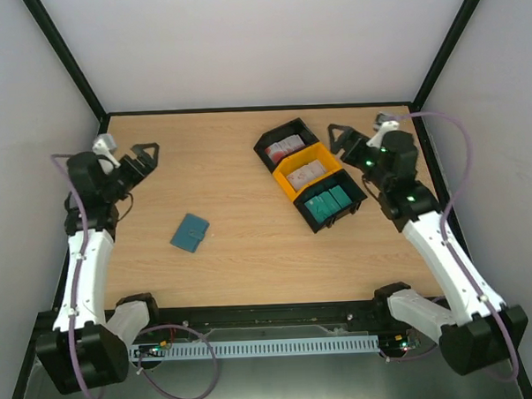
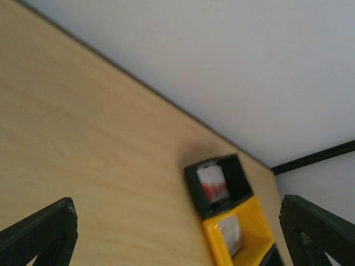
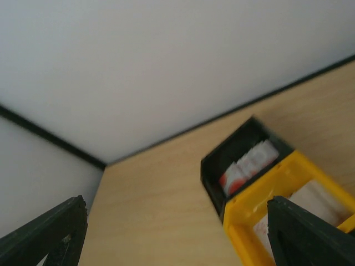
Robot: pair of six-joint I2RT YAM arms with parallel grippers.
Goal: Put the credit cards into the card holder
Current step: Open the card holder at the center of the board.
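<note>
The card holder (image 1: pixel 190 232), a small teal wallet, lies shut on the wooden table left of centre. The credit cards stand in three bins at the back right: red-and-white cards (image 1: pixel 286 146) in a black bin, pale cards (image 1: pixel 307 171) in a yellow bin, teal cards (image 1: pixel 328 199) in another black bin. My left gripper (image 1: pixel 144 157) hovers open at the far left, well behind the wallet. Just right of the bins, my right gripper (image 1: pixel 337 140) is also open with nothing between its fingers. The left wrist view shows the red-and-white cards (image 2: pixel 212 184); so does the right wrist view (image 3: pixel 247 166).
The three bins form a diagonal row: black bin (image 1: pixel 286 138), yellow bin (image 1: pixel 293 169), black bin (image 1: pixel 350 198). A black frame rims the table (image 1: pixel 251 271), with white walls behind and at both sides. Both arm bases sit at the near edge.
</note>
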